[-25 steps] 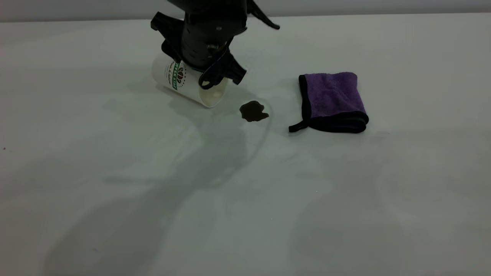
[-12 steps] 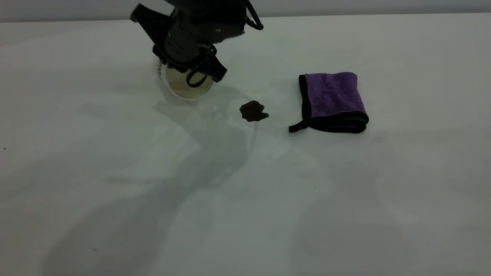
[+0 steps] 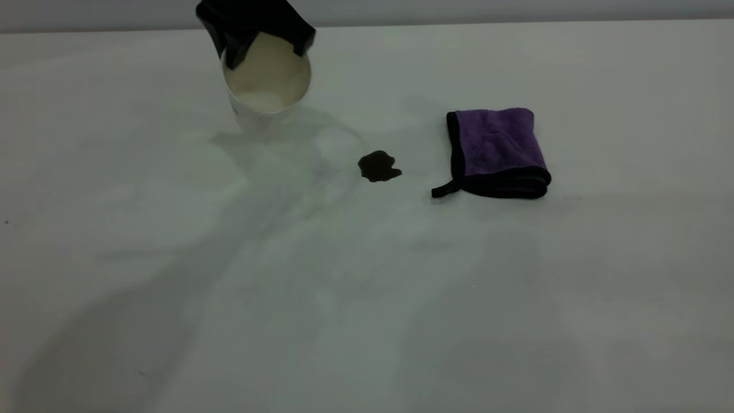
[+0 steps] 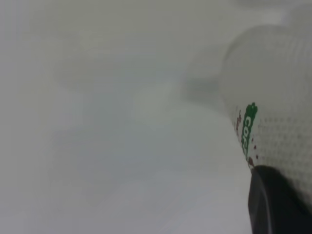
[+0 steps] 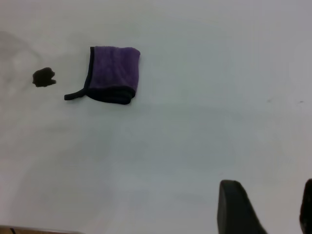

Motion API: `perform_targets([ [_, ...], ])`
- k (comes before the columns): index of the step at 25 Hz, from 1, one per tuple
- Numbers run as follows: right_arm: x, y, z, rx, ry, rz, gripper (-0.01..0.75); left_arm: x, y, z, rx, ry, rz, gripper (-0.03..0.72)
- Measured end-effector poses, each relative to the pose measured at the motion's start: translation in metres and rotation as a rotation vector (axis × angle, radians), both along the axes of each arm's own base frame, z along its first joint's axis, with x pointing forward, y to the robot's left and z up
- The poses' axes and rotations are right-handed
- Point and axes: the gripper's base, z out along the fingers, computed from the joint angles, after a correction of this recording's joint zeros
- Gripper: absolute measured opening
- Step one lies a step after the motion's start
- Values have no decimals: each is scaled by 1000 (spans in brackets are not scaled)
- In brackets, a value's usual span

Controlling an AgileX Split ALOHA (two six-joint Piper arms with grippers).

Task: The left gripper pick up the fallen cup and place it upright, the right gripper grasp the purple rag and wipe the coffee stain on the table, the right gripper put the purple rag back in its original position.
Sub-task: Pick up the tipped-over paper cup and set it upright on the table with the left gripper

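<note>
The left gripper (image 3: 255, 34) clamps the cup (image 3: 265, 86) at its rim, mouth tilted toward the camera, left of the coffee stain (image 3: 378, 166). The purple rag (image 3: 496, 152) lies right of the stain. The right gripper (image 5: 265, 207) hovers apart, fingers spread.

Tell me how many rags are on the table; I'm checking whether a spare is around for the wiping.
1. The purple rag lies folded on the table, right of the coffee stain. No others show.
</note>
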Motion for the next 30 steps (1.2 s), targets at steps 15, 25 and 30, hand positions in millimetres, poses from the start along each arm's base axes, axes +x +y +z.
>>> perform_targets([
  [15, 0, 0, 0, 0, 0, 0, 361, 30, 65, -30, -294, 268, 94, 9],
  [25, 0, 0, 0, 0, 0, 0, 361, 31, 65, -30, -299, 256, 93, 40],
  [30, 0, 0, 0, 0, 0, 0, 361, 31, 65, -30, -296, 259, 93, 109],
])
